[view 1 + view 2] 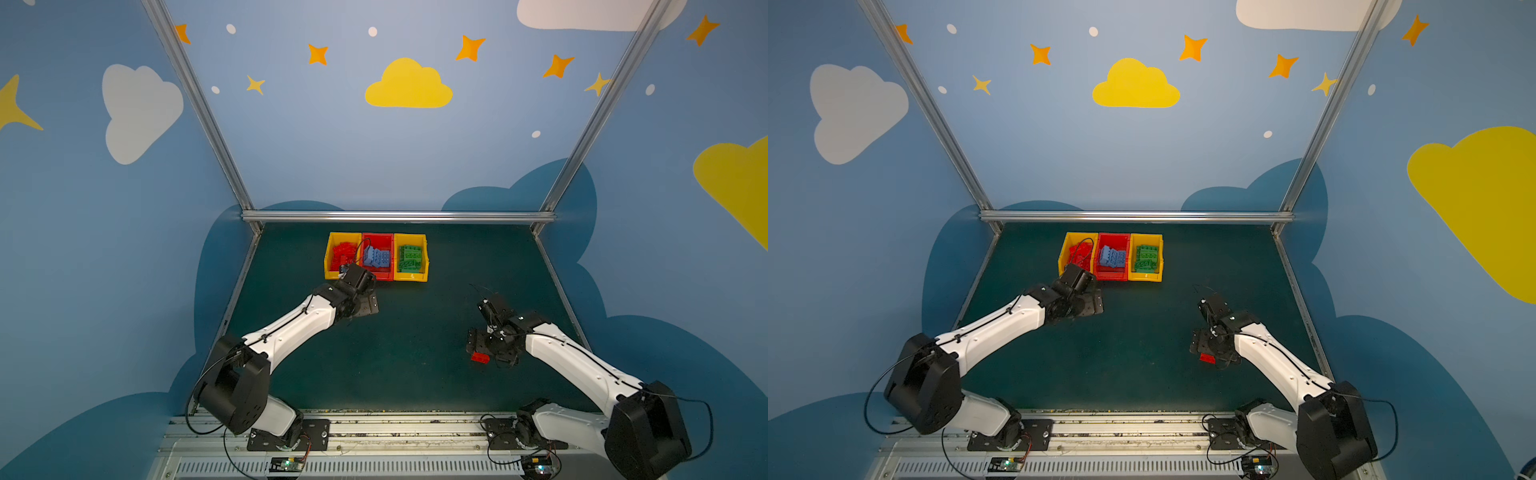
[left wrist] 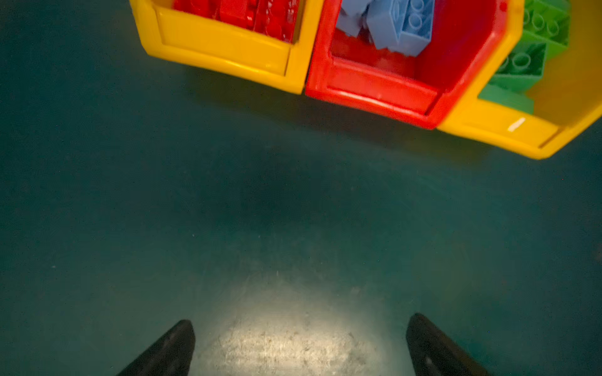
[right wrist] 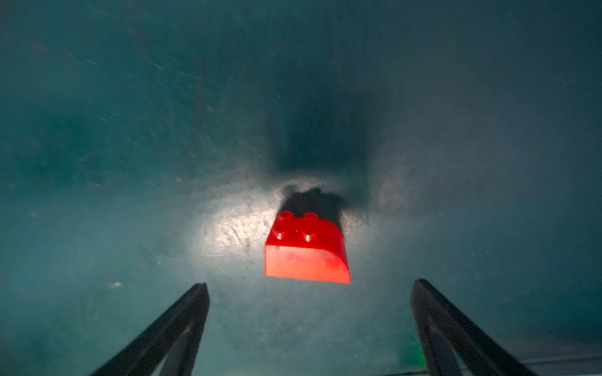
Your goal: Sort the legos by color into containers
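1. Beneath both pairs of jaws: a dark green surface (image 1: 415, 374), scuffed, lit in a pale patch between the tips in each wrist view.
2. Behind the jaws: two white-and-black arms. Left arm (image 1: 291, 328) stretched out, its jaws close to the containers. Right arm (image 1: 582, 365) bent over, its jaws pointing down at the surface.
3. Just ahead of the left jaws and well apart from the right jaws: the containers (image 2: 374, 88), three open bins joined in a row. In order along the row: yellow end bin (image 1: 330, 272), red middle bin (image 1: 377, 235), second yellow end bin (image 1: 411, 276). In the left wrist view, the seam between the first two straight beyond the gap of the left jaws.
4. Left jaws: released, spread wide, nothing between them but bare surface.
5. Right jaws: released too, spread wide, grasping nothing.
6. Beyond the left jaws, inside the bins: red legos (image 1: 343, 251) heaped in the yellow end bin, light blue legos (image 1: 376, 257) in the red middle bin, green legos (image 1: 410, 257) in the second yellow end bin.
7. Just ahead of the right jaws' tips, in line with their gap and touching neither: a lone red lego (image 3: 306, 252), flat on the surface, studs up, one top edge rounded off. Outside every bin, well apart from the left jaws.
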### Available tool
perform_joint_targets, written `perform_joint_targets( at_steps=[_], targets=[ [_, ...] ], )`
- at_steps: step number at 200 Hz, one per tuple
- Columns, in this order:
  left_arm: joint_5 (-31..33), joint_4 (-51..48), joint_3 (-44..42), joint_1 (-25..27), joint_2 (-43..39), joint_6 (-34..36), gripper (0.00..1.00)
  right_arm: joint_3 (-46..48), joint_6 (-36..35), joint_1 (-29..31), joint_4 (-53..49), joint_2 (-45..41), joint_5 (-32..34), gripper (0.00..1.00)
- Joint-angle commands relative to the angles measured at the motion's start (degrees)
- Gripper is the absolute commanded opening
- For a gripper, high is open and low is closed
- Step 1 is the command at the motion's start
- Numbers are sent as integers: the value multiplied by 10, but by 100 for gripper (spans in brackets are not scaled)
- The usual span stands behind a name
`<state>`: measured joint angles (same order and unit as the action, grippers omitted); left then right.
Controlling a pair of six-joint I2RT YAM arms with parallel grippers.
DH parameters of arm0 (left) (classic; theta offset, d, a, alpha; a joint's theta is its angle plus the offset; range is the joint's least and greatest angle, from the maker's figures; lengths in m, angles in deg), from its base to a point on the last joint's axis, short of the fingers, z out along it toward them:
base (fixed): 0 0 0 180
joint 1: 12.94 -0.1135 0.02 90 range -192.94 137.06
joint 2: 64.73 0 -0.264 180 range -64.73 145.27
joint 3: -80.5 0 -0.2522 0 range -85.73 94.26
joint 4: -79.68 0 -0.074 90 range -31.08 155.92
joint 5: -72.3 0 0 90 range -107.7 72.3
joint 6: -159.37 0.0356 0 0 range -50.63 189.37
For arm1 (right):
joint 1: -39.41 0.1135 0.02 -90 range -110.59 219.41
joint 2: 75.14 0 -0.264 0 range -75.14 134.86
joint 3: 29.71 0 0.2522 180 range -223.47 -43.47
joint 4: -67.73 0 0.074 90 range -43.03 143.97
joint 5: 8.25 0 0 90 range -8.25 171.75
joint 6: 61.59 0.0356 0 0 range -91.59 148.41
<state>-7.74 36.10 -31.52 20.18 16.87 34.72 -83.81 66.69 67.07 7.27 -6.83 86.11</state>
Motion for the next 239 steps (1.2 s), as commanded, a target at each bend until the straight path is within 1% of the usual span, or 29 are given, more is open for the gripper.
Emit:
perform_joint_targets(
  at_steps=[1, 23, 42, 56, 97, 115, 158, 171, 210, 239],
  targets=[
    [21, 22, -47, 13, -51, -39, 100, 16, 27, 10, 37, 11, -10, 93],
    [21, 24, -75, 16, -90, -42, 100, 35, 34, 21, 56, 25, -9, 92],
    [30, 17, -77, 15, -110, -36, 100, 33, 38, 33, 67, 36, -2, 88],
    [34, 13, -75, 16, -119, -32, 100, 27, 41, 40, 65, 46, 6, 83],
    [31, 11, -84, 17, -130, -33, 100, 24, 47, 49, 55, 62, 31, 70],
    [31, 13, -88, 16, -134, -34, 100, 25, 48, 50, 53, 65, 41, 69],
    [41, 10, -89, 16, -139, -38, 100, 21, 46, 50, 56, 76, 46, 61],
    [47, 5, -90, 16, -141, -41, 100, 5, 45, 50, 56, 85, 46, 56],
    [60, -9, -90, 15, -151, -45, 100, -1, 41, 51, 62, 107, 41, 42],
    [69, -20, -91, 15, -164, -47, 100, -21, 36, 60, 49, 107, 41, 39]
  ],
)
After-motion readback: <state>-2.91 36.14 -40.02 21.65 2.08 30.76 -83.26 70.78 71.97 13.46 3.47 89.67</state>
